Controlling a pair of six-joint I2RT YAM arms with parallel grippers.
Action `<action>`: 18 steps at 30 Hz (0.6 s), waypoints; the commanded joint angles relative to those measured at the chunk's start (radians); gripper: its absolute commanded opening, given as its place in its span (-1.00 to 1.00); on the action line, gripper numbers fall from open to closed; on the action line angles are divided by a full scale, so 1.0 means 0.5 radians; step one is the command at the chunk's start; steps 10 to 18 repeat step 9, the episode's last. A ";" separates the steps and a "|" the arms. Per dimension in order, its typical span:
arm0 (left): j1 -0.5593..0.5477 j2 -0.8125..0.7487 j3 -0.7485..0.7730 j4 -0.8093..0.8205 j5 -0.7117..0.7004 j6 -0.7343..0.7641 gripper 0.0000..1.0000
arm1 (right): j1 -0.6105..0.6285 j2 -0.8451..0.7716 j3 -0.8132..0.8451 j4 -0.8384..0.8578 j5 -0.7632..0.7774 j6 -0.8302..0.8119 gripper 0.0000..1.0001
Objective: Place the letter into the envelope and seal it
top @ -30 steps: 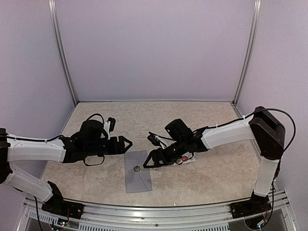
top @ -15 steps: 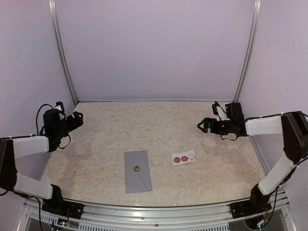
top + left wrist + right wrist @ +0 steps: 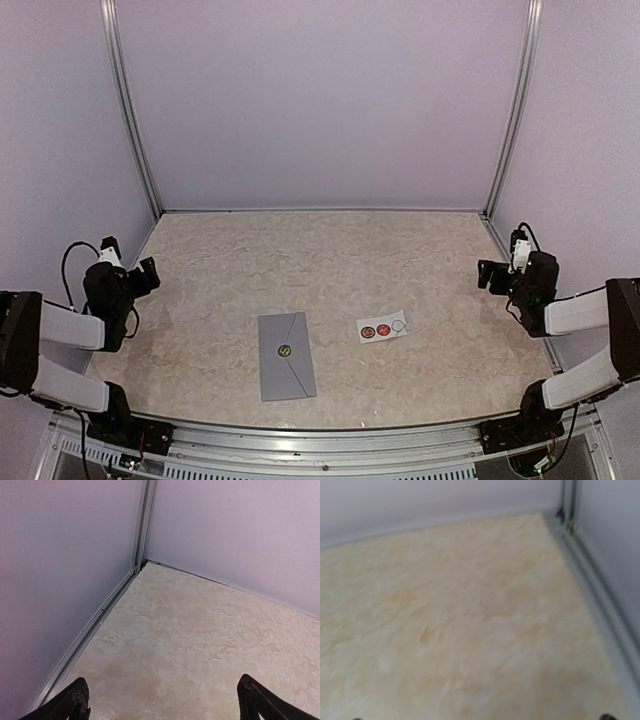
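Note:
The grey-blue envelope (image 3: 287,356) lies flat on the table near the front centre. Its flap is folded down, and a small round sticker (image 3: 284,350) sits at the flap's point. No letter shows in any view. My left gripper (image 3: 146,272) is drawn back to the table's left edge, far from the envelope. In the left wrist view it (image 3: 162,700) is open and empty, with the fingertips (image 3: 76,700) wide apart. My right gripper (image 3: 489,275) is drawn back to the right edge. In the right wrist view it (image 3: 480,718) shows only two tips at the bottom corners, wide apart and empty.
A small white strip (image 3: 382,327) with two red round stickers and one empty ring lies to the right of the envelope. Lilac walls and metal corner posts (image 3: 132,120) enclose the marble-patterned table (image 3: 320,260). The left wrist view faces the far left corner (image 3: 140,565).
Both arms have pulled back from the envelope to the table's left and right sides. The envelope and the sticker strip have stayed where they were.

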 commanded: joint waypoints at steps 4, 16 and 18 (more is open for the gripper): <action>0.001 0.071 0.028 0.211 -0.001 0.046 0.97 | -0.007 0.045 -0.062 0.517 0.135 -0.147 0.99; -0.004 0.067 0.028 0.211 -0.043 0.028 0.98 | -0.007 0.114 -0.106 0.676 0.140 -0.152 0.99; -0.004 0.067 0.028 0.211 -0.043 0.028 0.98 | -0.007 0.114 -0.106 0.676 0.140 -0.152 0.99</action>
